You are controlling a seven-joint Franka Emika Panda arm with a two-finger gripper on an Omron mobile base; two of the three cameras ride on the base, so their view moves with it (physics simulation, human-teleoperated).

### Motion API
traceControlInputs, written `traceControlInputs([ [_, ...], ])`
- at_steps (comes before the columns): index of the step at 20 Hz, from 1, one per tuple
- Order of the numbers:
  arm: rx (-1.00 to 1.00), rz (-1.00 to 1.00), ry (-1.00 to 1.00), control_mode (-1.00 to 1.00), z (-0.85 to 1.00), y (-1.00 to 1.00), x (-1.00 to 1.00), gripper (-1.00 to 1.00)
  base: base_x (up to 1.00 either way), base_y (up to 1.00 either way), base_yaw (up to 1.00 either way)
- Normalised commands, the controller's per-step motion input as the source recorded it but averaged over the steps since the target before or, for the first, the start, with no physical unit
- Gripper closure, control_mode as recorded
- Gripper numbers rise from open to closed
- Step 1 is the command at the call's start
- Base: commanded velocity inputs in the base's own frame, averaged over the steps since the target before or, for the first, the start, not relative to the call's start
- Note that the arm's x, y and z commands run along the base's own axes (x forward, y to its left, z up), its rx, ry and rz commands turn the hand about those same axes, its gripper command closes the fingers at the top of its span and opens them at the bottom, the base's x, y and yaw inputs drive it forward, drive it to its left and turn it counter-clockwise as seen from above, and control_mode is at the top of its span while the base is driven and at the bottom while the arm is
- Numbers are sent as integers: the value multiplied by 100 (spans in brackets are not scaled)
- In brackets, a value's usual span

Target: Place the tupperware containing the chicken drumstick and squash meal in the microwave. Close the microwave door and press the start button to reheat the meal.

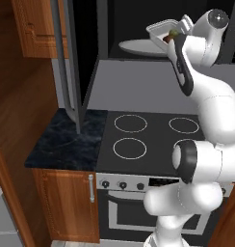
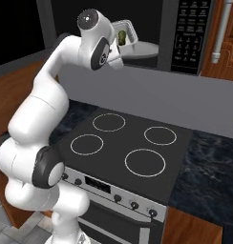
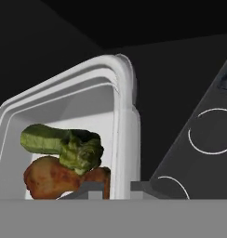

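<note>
My gripper is shut on the right rim of the tupperware, a pale tray that the hand holds tilted. Inside it the green squash rests on the orange-brown chicken drumstick. From the base views, the tupperware hangs at the mouth of the microwave, just above its white turntable plate. The gripper reaches up to it from the front. The microwave door stands swung open to the left.
Below the microwave lies a black cooktop with several ring burners, over an oven with knobs. A dark marble counter and wooden cabinets flank it on the left. More counter lies on the right.
</note>
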Motion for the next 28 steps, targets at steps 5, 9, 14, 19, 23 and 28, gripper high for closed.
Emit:
traceControlInputs([
  [5, 0, 0, 0, -100, 7, -1, 66, 100, 0, 0, 0],
  [9, 0, 0, 1, -100, 13, 0, 66, 100, 0, 0, 0],
  [14, 0, 0, 2, -100, 9, 0, 58, 100, 0, 0, 0],
  [19, 0, -1, 3, -100, 0, 0, 41, -100, 0, 0, 0],
  [23, 0, -2, 0, -100, 0, 0, 36, -100, 0, 0, 0],
  [28, 0, -3, -3, -100, -6, 0, 13, -100, 0, 0, 0],
])
